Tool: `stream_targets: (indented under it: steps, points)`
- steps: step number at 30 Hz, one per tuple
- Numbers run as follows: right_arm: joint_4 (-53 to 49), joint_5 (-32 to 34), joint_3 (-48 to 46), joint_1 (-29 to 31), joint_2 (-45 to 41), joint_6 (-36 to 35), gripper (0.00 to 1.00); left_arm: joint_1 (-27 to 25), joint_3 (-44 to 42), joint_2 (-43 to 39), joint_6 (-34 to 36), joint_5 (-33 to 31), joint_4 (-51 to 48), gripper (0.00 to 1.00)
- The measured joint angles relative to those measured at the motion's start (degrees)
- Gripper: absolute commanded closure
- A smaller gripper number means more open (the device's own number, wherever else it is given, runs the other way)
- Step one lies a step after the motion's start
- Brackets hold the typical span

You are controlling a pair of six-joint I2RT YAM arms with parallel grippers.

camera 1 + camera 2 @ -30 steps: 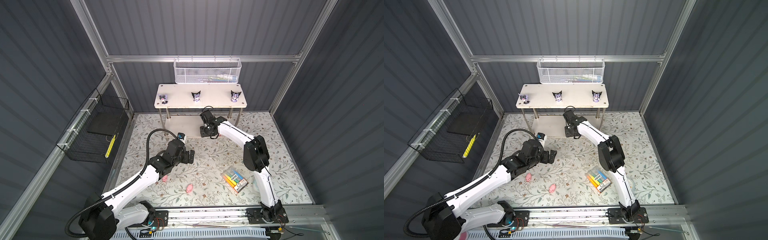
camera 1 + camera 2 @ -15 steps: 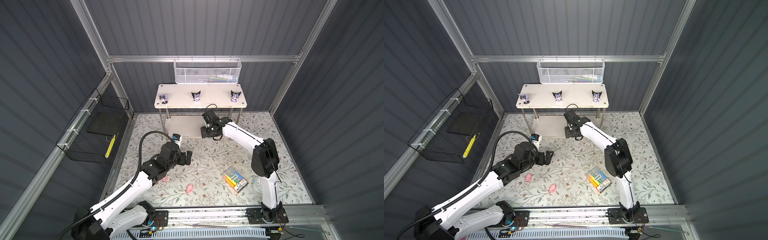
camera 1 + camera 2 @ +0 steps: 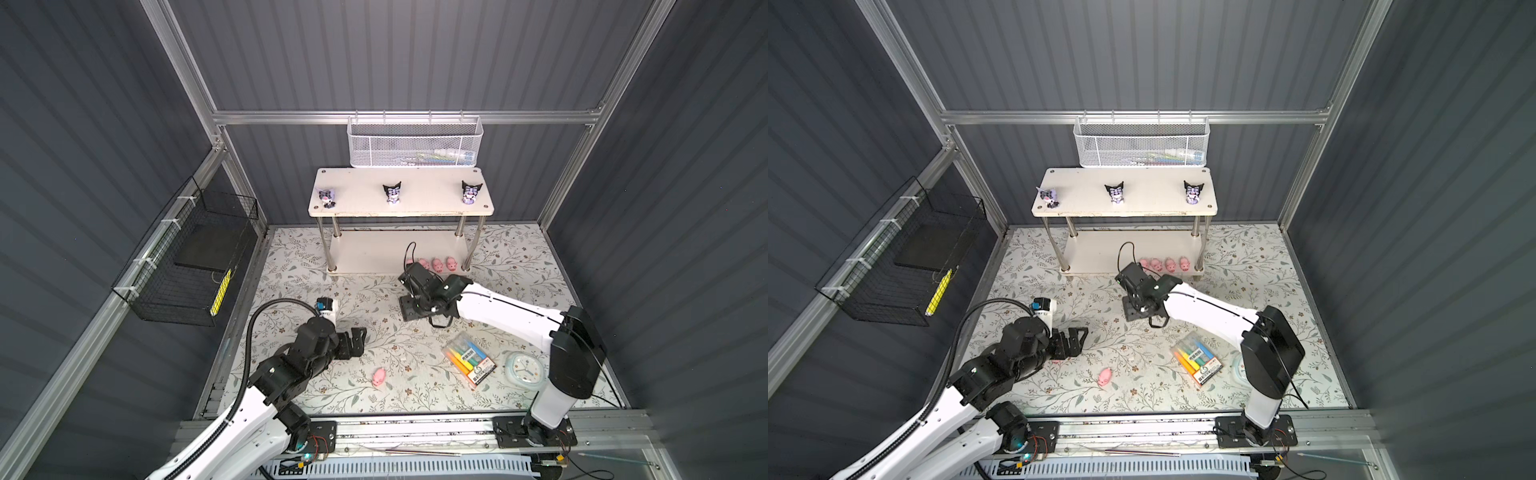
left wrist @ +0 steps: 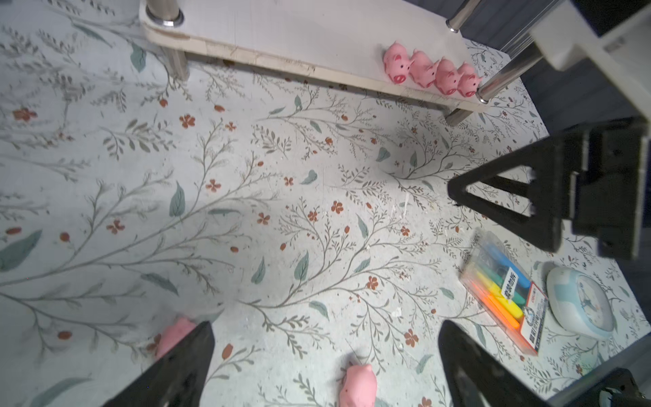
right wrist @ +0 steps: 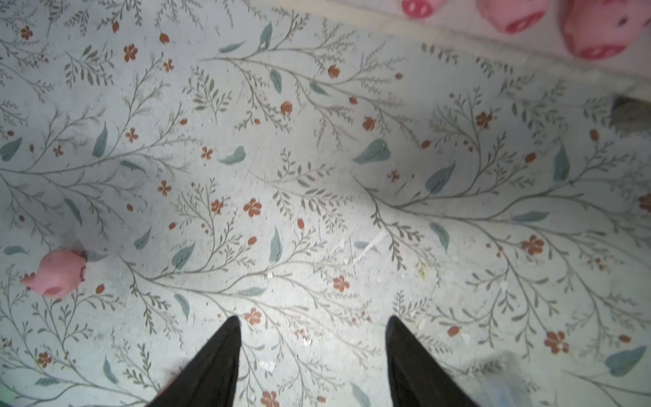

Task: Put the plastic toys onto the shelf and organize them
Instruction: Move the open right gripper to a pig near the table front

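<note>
Floral mat (image 3: 374,324) covers the floor. Marker pack (image 3: 468,360) lies flat on it toward the front right in both top views, with the pale-blue clock (image 3: 524,370) just beside it, face up. White mesh basket (image 3: 413,143) hangs on the back rail; its coloured contents are too small to identify. Black wire basket (image 3: 187,266) hangs on the left wall and holds a dark flat slab (image 3: 205,249) and a yellow strip (image 3: 220,291).

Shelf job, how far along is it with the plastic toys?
Done: three cartoon figurines stand on the shelf top board, and four pink pigs line the lower board's right end. In hand: nothing; the left gripper and right gripper are open and empty. Left: two pigs on the floral mat, one pig beside a left finger, the other pig in the open.
</note>
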Motion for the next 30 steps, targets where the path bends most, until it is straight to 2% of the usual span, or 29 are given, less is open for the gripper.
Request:
stream_targets:
  steps: [8, 15, 24, 30]
  points:
    - [2.1, 2.6, -9.4, 11.3, -6.1, 9.9, 0.33, 0.0, -6.6, -9.7, -6.6, 2.0, -5.5, 0.02]
    - [5.6, 3.3, -10.5, 19.0, -3.3, 17.8, 0.32, 0.0, -7.5, -10.4, -10.4, 0.5, -7.5, 0.02]
    - [10.0, 1.0, -7.9, 21.9, 5.3, 23.0, 0.32, 0.0, -7.5, -10.3, -13.5, -3.9, -9.0, 0.00]
    - [11.5, -0.6, -6.9, 22.5, 7.7, 23.8, 0.34, 0.0, -7.6, -10.8, -14.6, -5.5, -9.7, 0.00]
